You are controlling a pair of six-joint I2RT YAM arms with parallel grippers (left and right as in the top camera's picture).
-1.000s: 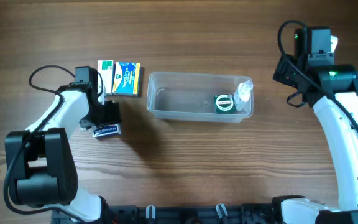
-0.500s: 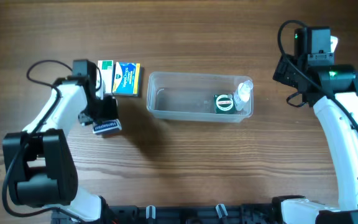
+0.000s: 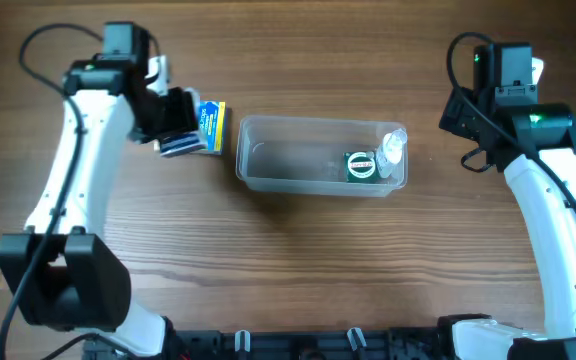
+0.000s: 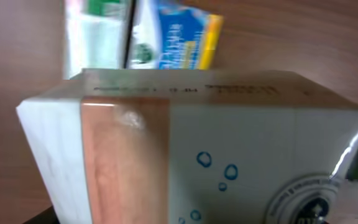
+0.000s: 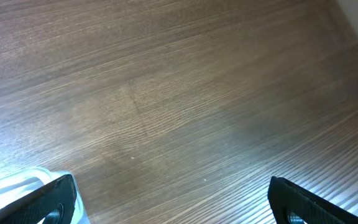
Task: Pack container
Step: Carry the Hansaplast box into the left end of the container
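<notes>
Quick status from my end. The container [image 3: 298, 152] sits flat around the middle of the desk [image 3: 318, 270], long side running left to right, and it's see-through so the wood grain shows right through the floor. Two things are in it, both bunched at its right end. One is a square green-and-white box [image 3: 360, 165] lying flat on the bottom. The other is a small clear bottle-looking thing [image 3: 393, 147] tucked into the far right corner, touching or nearly touching the square one, I can't quite tell which. The left pincer [image 3: 173, 125] is clamped on a white box [image 4: 197, 143] and has it up off the desk, just left of the tub's left end. On the left wrist cam that box fills nearly the whole picture: white, with a coppery band down one side, little blue droplet marks and some print too blurry to read. Behind it on the desk are a blue-and-yellow box [image 4: 179, 43] and a white-and-green box [image 4: 95, 31], side by side and touching. From overhead the blue-and-yellow one sits near the tub's left wall with a small gap between them. The right pincer [image 5: 169, 183] is way over on the right side, well apart from the tub. Its fingers are spread wide with nothing between them, just bare wood showing on its cam.
</notes>
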